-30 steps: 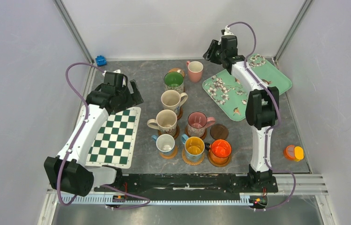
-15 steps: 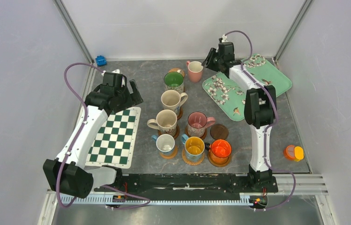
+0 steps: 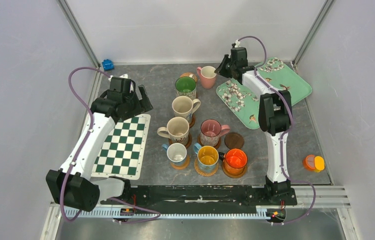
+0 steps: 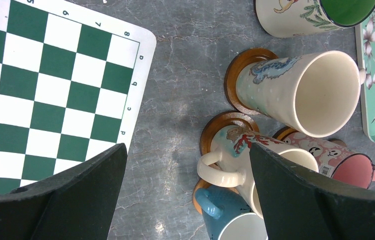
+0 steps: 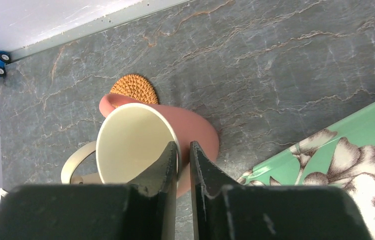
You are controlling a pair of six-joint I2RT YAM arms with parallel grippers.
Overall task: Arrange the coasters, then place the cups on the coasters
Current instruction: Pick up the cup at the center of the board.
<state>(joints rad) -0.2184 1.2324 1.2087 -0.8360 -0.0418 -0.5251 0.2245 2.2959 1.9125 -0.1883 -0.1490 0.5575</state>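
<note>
At the back of the table stands a small pink cup (image 3: 208, 76) with a cream inside. My right gripper (image 3: 218, 71) is shut on its rim (image 5: 183, 147), one finger inside and one against the pink wall (image 5: 203, 135). A woven rattan coaster (image 5: 134, 88) lies just left of the cup, bare. Several cups stand on brown coasters in the middle: green-inside (image 3: 185, 86), cream (image 3: 182, 106), pink speckled (image 3: 210, 131), blue with yellow inside (image 3: 208, 157), clear orange (image 3: 235, 160). One brown coaster (image 3: 234, 140) is bare. My left gripper (image 3: 142, 100) hangs open (image 4: 186, 149) over the table beside the cream cups, holding nothing.
A mint floral tray (image 3: 285, 80) lies at the back right, close to the right gripper. A green-white checkered mat (image 3: 122, 145) lies at the left under my left arm. A blue toy car (image 3: 107, 64) sits in the back left corner; an orange container (image 3: 314, 163) at the right.
My right gripper has come down and leftward from above the tray to the small pink cup, and its jaws have closed onto the rim. The left arm has not moved.
</note>
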